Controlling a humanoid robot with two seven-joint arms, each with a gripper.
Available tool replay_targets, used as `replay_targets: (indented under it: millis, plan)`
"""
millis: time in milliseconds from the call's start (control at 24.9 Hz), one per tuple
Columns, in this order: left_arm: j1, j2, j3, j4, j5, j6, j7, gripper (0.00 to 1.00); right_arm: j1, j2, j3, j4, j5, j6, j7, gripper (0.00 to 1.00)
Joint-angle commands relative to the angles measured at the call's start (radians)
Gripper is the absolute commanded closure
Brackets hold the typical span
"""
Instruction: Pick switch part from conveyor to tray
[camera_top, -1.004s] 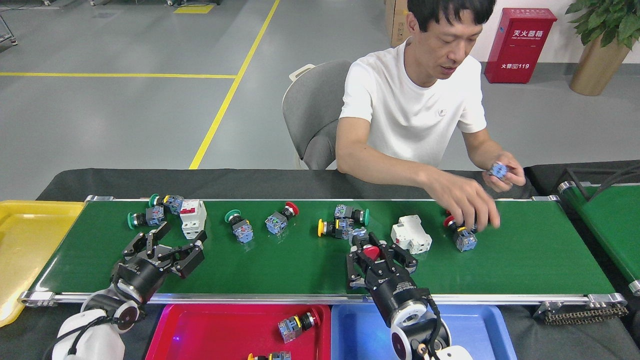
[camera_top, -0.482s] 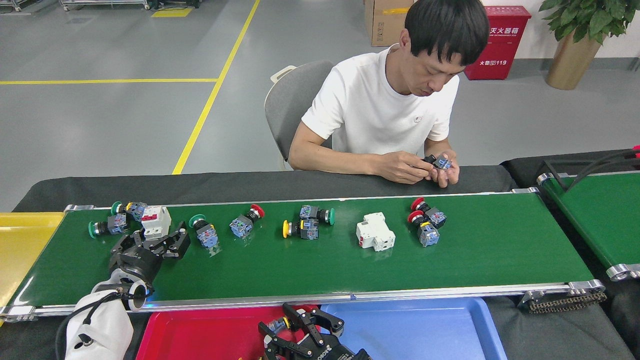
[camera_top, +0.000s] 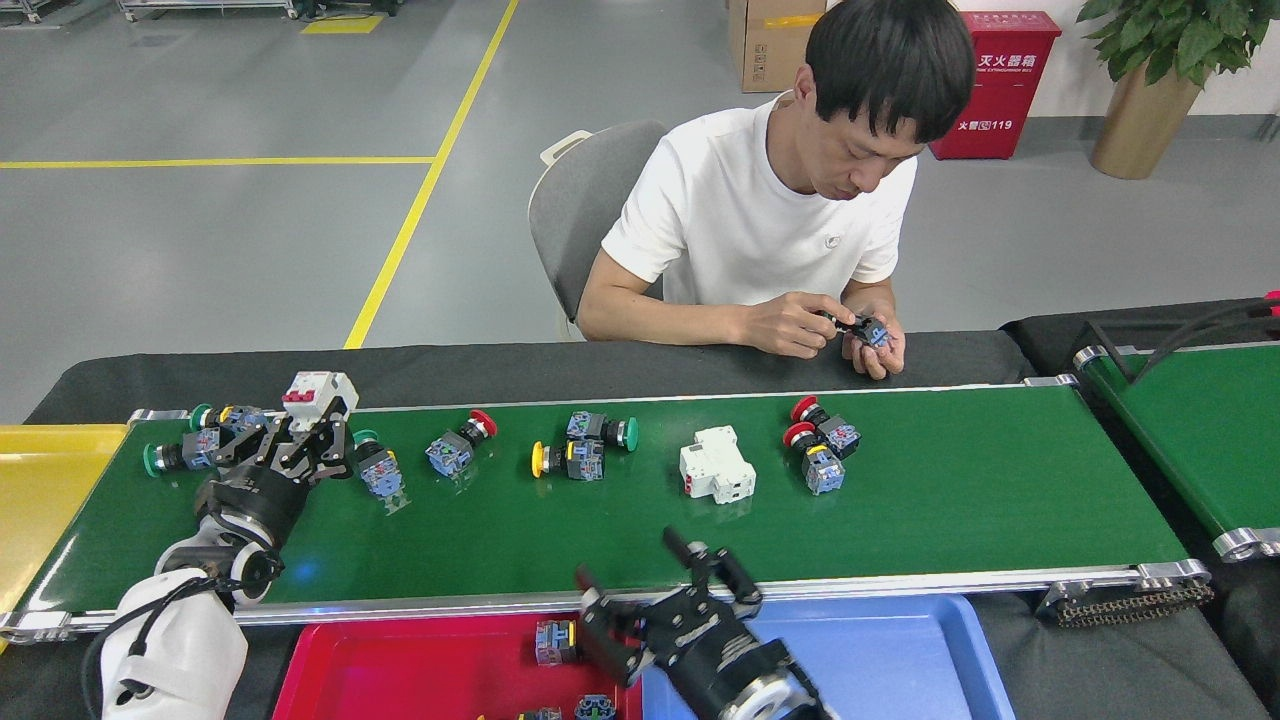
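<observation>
Partway through, judging by the layout. Finds a few push-button switches already lying in the red tray, though the bottom edge of the view cuts off an exact count.

Grips a white breaker in the left end effector, fingers closed around its lower half, raised above the far-left stretch of the conveyor. Hangs the right end effector over the seam between the red tray and the blue tray, fingers spread wide with nothing between them.

Leaves plenty on the belt:
- two green-capped switches just beside the left end effector
- another green one
- a red one
- a yellow and green pair
- a second white breaker
- two red-capped switches touching each other

Probably calls next for carrying the held breaker off the belt to a tray. Cannot tell which; the yellow tray sits nearest that arm.

Shows a person seated behind the worktop, both hands on a small part, apart from the belt.
</observation>
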Motion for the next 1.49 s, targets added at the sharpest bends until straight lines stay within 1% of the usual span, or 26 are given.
replay_targets:
  millis: [0,80,120,241,281,321,361,401,442,482,522,602,682,763,803,883,964,1004,1044,1084,1124,1164,1204,1285,1365,1445]
  plan:
    - [0.072,-0.026,-0.037,-0.183,0.012,-0.144,-0.019,0.9,-0.008,-0.045,-0.055,0.008,0.001,0.037,-0.092,0.02]
    - [0.158,-0.065,-0.133,-0.315,-0.002,-0.208,-0.022,0.89,0.007,-0.087,-0.087,0.026,0.001,0.04,-0.152,0.02]
    - [0.196,-0.078,-0.192,-0.363,-0.023,-0.21,-0.025,0.89,0.036,-0.111,-0.108,0.031,0.001,0.043,-0.164,0.02]
    - [0.224,-0.14,-0.308,-0.375,-0.125,-0.202,-0.033,0.89,0.118,-0.148,-0.162,0.026,-0.002,0.037,-0.175,0.02]
    - [0.239,-0.17,-0.34,-0.371,-0.181,-0.198,-0.033,0.88,0.15,-0.16,-0.168,0.022,-0.003,0.035,-0.184,0.02]
    - [0.265,-0.216,-0.375,-0.36,-0.266,-0.188,-0.033,0.85,0.194,-0.185,-0.168,0.01,-0.003,0.035,-0.205,0.01]
    - [0.276,-0.25,-0.392,-0.351,-0.319,-0.178,-0.033,0.82,0.223,-0.199,-0.168,0.0,-0.003,0.034,-0.219,0.01]
    - [0.291,-0.305,-0.42,-0.329,-0.395,-0.146,-0.033,0.72,0.268,-0.212,-0.168,-0.02,-0.003,0.031,-0.241,0.02]
    - [0.296,-0.328,-0.441,-0.309,-0.436,-0.113,-0.033,0.48,0.292,-0.214,-0.168,-0.033,-0.003,0.029,-0.244,0.02]
    - [0.296,-0.33,-0.467,-0.294,-0.453,-0.084,-0.033,0.14,0.308,-0.214,-0.168,-0.043,-0.003,0.026,-0.244,0.02]
    - [0.297,-0.328,-0.496,-0.288,-0.454,-0.072,-0.033,0.0,0.314,-0.214,-0.168,-0.049,-0.003,0.017,-0.242,0.02]
    - [0.311,-0.325,-0.513,-0.288,-0.454,-0.072,-0.033,0.0,0.32,-0.211,-0.168,-0.056,-0.003,0.009,-0.242,0.02]
    - [0.331,-0.315,-0.498,-0.295,-0.451,-0.072,-0.031,0.0,0.32,-0.211,-0.167,-0.058,-0.003,0.009,-0.242,0.02]
    - [0.333,-0.299,-0.426,-0.311,-0.416,-0.072,-0.025,0.0,0.322,-0.209,-0.167,-0.058,-0.003,0.009,-0.241,0.02]
    - [0.334,-0.29,-0.346,-0.319,-0.379,-0.072,-0.022,0.0,0.323,-0.209,-0.167,-0.06,-0.005,0.009,-0.241,0.02]
    - [0.336,-0.278,-0.166,-0.317,-0.326,-0.069,-0.019,0.0,0.325,-0.208,-0.167,-0.061,-0.005,0.011,-0.241,0.02]
    - [0.333,-0.278,0.079,-0.297,-0.309,-0.06,-0.01,0.0,0.328,-0.208,-0.168,-0.063,-0.003,0.011,-0.241,0.02]
    - [0.329,-0.278,0.198,-0.268,-0.31,-0.06,0.013,0.0,0.328,-0.208,-0.168,-0.064,-0.003,0.011,-0.241,0.02]
    - [0.331,-0.275,0.291,-0.243,-0.312,-0.06,0.041,0.0,0.328,-0.208,-0.168,-0.066,-0.003,0.011,-0.238,0.02]
    - [0.331,-0.275,0.38,-0.211,-0.315,-0.06,0.084,0.0,0.326,-0.206,-0.167,-0.067,-0.005,0.012,-0.231,0.02]
    - [0.333,-0.262,0.438,-0.177,-0.323,-0.06,0.128,0.0,0.32,-0.205,-0.168,-0.066,-0.003,0.018,-0.216,0.02]
    - [0.333,-0.238,0.478,-0.139,-0.324,-0.058,0.162,0.0,0.312,-0.202,-0.167,-0.066,-0.003,0.02,-0.198,0.02]
    - [0.336,-0.192,0.498,-0.095,-0.321,-0.058,0.193,0.0,0.303,-0.196,-0.167,-0.066,-0.003,0.02,-0.167,0.02]
    - [0.34,-0.097,0.501,-0.021,-0.316,-0.06,0.214,0.0,0.239,-0.159,-0.147,-0.041,0.0,0.02,-0.107,0.02]
    - [0.331,-0.065,0.493,0.01,-0.312,-0.06,0.214,0.0,0.168,-0.117,-0.11,0.017,0.011,0.021,-0.09,0.02]
    - [0.323,-0.057,0.464,0.016,-0.313,-0.066,0.208,0.0,0.062,-0.085,-0.05,0.1,0.03,0.027,-0.087,0.03]
